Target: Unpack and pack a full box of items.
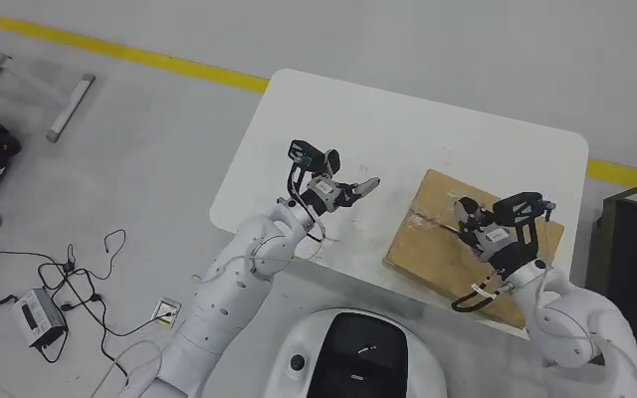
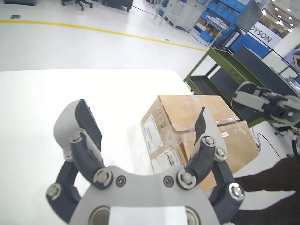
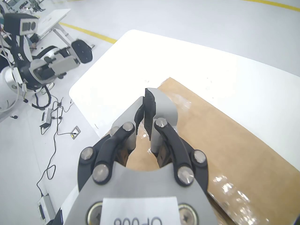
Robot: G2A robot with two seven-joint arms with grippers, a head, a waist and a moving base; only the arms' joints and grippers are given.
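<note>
A closed cardboard box (image 1: 448,254) with clear tape along its seam lies on the right part of the white table (image 1: 398,129). My left gripper (image 1: 348,173) hangs open above the bare tabletop, just left of the box, with nothing between its fingers (image 2: 89,122). In the left wrist view the box (image 2: 182,111) lies beyond the left gripper (image 2: 145,122), and my right gripper (image 2: 248,97) shows over the box's far side. My right gripper (image 1: 464,212) is shut and empty, just above the box top (image 3: 222,141), near the taped seam. The right wrist view has the right gripper (image 3: 147,108) in the foreground.
A green cart (image 2: 211,71) stands off the table's right side (image 1: 617,239). Cables and power bricks (image 1: 70,289) lie on the floor to the left. A yellow floor line (image 1: 149,58) runs behind the table. The table's left and far parts are bare.
</note>
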